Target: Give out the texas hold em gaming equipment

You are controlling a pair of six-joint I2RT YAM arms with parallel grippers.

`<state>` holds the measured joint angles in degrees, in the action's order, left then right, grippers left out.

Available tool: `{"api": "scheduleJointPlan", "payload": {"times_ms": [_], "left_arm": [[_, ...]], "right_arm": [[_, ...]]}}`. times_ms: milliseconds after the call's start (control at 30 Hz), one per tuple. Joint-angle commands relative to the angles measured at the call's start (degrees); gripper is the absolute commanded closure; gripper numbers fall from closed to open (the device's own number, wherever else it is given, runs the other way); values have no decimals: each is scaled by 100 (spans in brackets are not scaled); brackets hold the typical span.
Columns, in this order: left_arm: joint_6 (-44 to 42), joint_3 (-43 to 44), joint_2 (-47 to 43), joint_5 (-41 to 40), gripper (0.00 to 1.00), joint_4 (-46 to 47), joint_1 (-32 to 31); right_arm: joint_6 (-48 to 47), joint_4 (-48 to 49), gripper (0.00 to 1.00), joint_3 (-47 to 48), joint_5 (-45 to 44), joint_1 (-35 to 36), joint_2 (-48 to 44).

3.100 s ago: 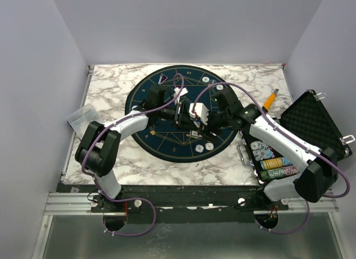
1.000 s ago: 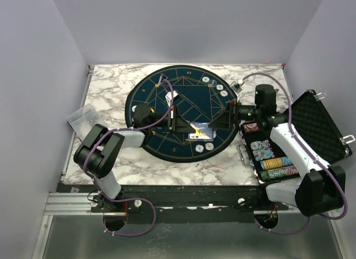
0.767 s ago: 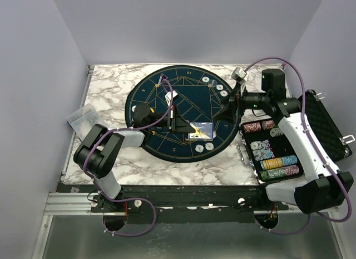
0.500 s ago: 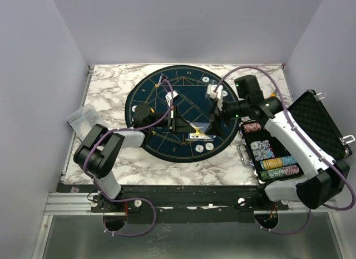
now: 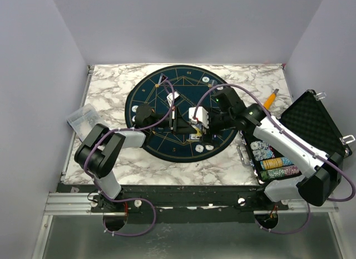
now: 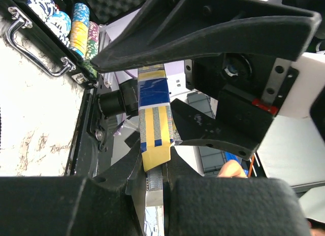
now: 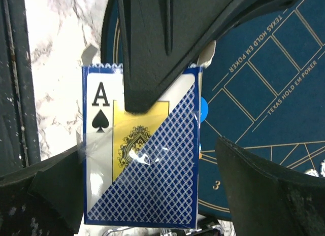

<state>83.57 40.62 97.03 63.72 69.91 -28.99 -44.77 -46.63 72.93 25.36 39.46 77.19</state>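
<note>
You had the left gripper (image 6: 155,185) clamped on the card pack (image 7: 144,160), holding it on edge over the middle of the round blue mat (image 5: 167,145). Your right gripper (image 7: 150,190) had its fingers wide apart, one on either side of that pack. The black case (image 5: 311,122) lay open at the right, with rows of chip stacks (image 5: 275,163) inside it.

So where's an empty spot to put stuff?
Bare marble lies between the mat and the orange-handled tool, also between mat and plastic bag. The mat's middle is crowded: left pincer and right pincer meet at the card pack.
</note>
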Motion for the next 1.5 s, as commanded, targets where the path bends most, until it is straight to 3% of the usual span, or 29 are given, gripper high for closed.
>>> {"api": "scheduleJointPlan", "payload": {"times_ms": [0, 67, 233, 400, 600, 833, 1467], "left_arm": [[33, 47, 64, -88, 100, 84, -27], [57, 53, 81, -88, 100, 78, -33], [96, 86, 151, -39, 100, 81, -63], [17, 110, 188, -52, 75, -160, -71], [-292, 93, 276, -176, 64, -746, -71], [-672, 75, 207, -246, 59, -1342, -111], [-508, 184, 472, -73, 59, -1168, -229]], "right_arm": [[-380, -227, 2, -196, -414, 31, 15], [-377, -196, 9, -228, -467, 36, -2], [-285, -63, 42, -205, -570, 43, 14], [-234, -303, 56, -16, -693, 40, 127], [-75, -516, 56, -51, -966, 44, 328], [172, -722, 56, 174, -1046, 44, 564], [21, -1539, 51, 887, -934, 210, 1070]]}}
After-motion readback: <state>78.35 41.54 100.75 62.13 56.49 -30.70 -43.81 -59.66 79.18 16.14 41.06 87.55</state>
